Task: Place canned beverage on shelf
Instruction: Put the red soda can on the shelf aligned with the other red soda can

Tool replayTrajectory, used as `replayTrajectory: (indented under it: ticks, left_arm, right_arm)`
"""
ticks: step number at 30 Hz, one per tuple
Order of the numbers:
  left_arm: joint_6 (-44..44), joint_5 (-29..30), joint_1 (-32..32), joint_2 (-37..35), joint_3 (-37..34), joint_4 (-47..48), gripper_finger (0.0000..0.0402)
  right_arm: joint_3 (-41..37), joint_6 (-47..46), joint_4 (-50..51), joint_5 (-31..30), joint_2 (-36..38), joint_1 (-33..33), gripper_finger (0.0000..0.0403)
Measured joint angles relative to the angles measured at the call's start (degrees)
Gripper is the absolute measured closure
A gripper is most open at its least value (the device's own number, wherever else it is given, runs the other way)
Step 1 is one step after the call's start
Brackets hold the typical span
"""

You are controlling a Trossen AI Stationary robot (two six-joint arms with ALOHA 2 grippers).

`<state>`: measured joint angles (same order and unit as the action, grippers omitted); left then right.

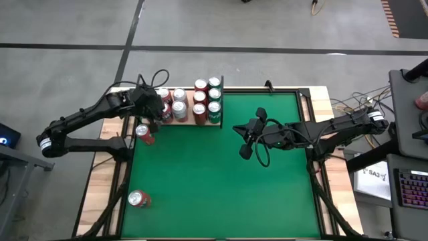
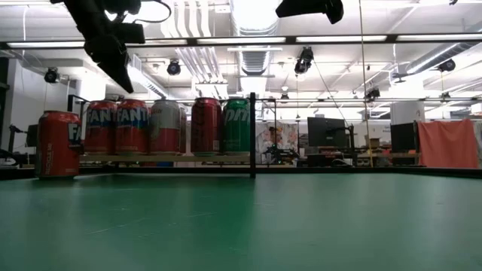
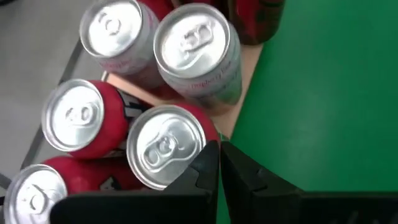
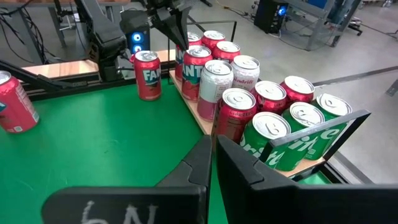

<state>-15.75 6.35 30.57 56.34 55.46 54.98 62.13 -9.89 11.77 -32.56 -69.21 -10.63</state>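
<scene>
So the shelf (image 1: 189,122) sits at the table's far left edge, already loaded with cans. The upright red Fanta can (image 1: 144,134) stands on the green felt just near-left of it, off to the left of my left gripper (image 1: 159,110). That gripper's clenched and empty, way closer than my right gripper (image 1: 245,139), also pinched shut mid-table.

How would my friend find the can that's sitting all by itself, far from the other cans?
Start at the green table and find the wooden shelf crowded with cans at its far edge. Then go to the opposite, near edge on the left arm's side. The lone red can stands there with bare green felt all around it, unlike the red can standing just beside the shelf.
</scene>
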Motion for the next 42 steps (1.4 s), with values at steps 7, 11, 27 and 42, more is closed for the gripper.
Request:
replayTrajectory:
  ticks: [7, 11, 27, 42]
  left_arm:
    - [1.0, 0.4, 0.0, -0.3, -4.2, 0.0, 0.0402]
    - [2.1, 0.6, 0.0, -0.4, -4.7, -0.1, 0.0402]
    - [0.3, 7.0, 0.0, 0.3, -5.0, -10.3, 0.0402]
    - [-6.8, 6.1, 0.0, -0.1, -4.8, -7.8, 0.0402]
  right_arm:
    - [0.0, -0.7, 0.0, 0.0, 0.0, 0.0, 0.0390]
    - [0.0, -0.7, 0.0, 0.0, 0.0, 0.0, 0.0390]
    - [0.0, -0.6, -0.1, 0.0, 0.0, 0.0, 0.0390]
    - [0.0, 0.0, -0.5, 0.0, 0.0, 0.0, 0.0390]
